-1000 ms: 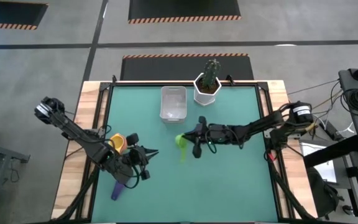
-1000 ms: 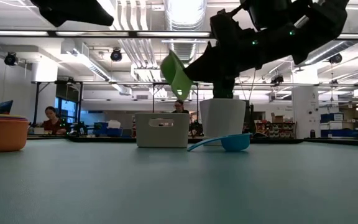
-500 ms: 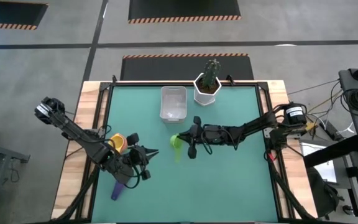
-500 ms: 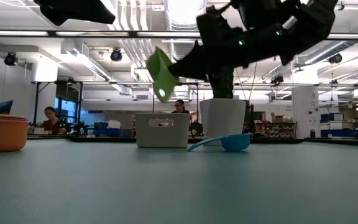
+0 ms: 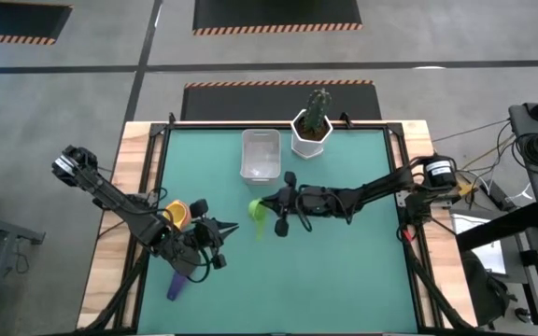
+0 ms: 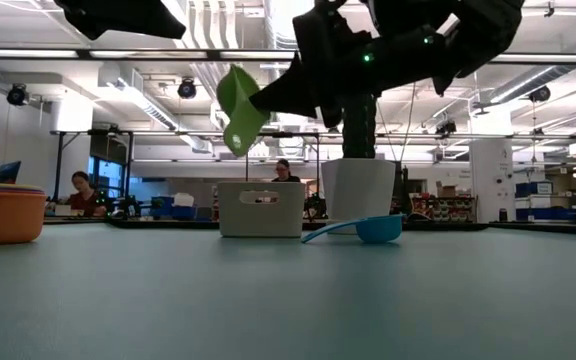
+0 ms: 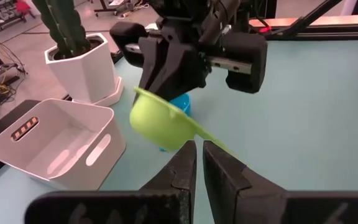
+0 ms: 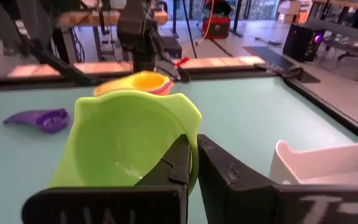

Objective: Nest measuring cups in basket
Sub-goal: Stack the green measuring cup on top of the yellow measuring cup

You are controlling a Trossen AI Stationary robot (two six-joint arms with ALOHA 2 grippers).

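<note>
My right gripper (image 5: 275, 207) hangs over the middle of the table, just near of the basket (image 5: 260, 154), shut on the green cup (image 5: 257, 213). In the low view the green cup (image 6: 236, 108) is high above the basket (image 6: 260, 208). The blue cup (image 6: 368, 228) lies on the table by the pot, handle pointing left. A stack with the orange cup (image 5: 174, 216) and yellow cup (image 8: 138, 82) stands at the left. The purple cup (image 5: 177, 283) lies near it. My left gripper (image 7: 197, 163) is shut and holds nothing, beside that stack. My right gripper pinches the green cup's bowl at its rim (image 8: 190, 140): one finger (image 8: 169, 163) is in front of the bowl's inside, the other outside the wall. The fingers come nearly level from the table's right. The cup is lifted clear and tilted, its handle (image 7: 219, 142) free.
A white hexagonal pot with a cactus (image 5: 311, 131) stands right of the basket at the far edge. A raised dark rim (image 5: 157, 187) runs round the green table. Bare table lies near of both grippers. People and desks show in the room behind.
My right gripper has carried the green cup toward the table's left and a little higher, staying shut on it; the cup now hangs nearer the basket. The left arm and the other cups have kept still.
</note>
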